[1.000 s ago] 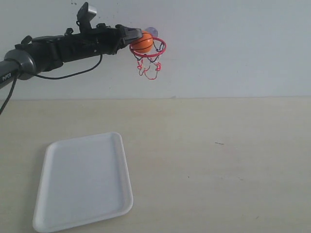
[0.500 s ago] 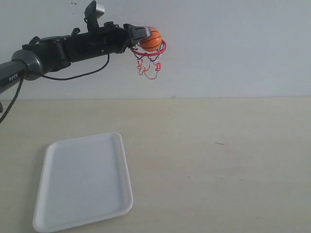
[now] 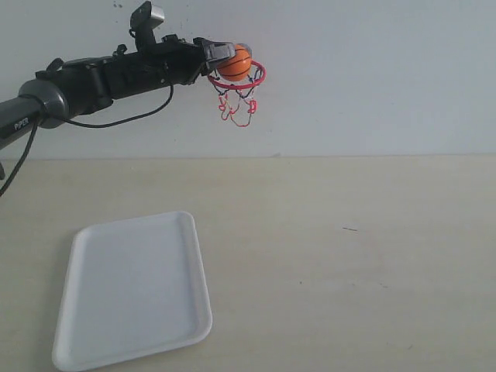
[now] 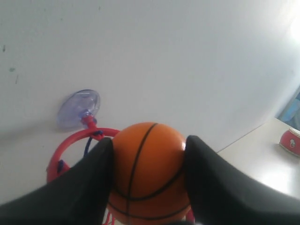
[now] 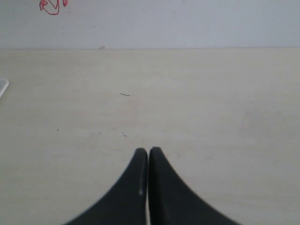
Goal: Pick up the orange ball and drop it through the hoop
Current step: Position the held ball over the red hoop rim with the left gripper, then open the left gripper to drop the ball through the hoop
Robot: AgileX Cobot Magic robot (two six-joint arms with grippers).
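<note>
In left gripper, orange ball hides most of hoop ring.

Only legible marking: white lettering "PIPER" on the grey lower link of the left arm, near the exterior view's left edge; nothing else readable in any view.
</note>
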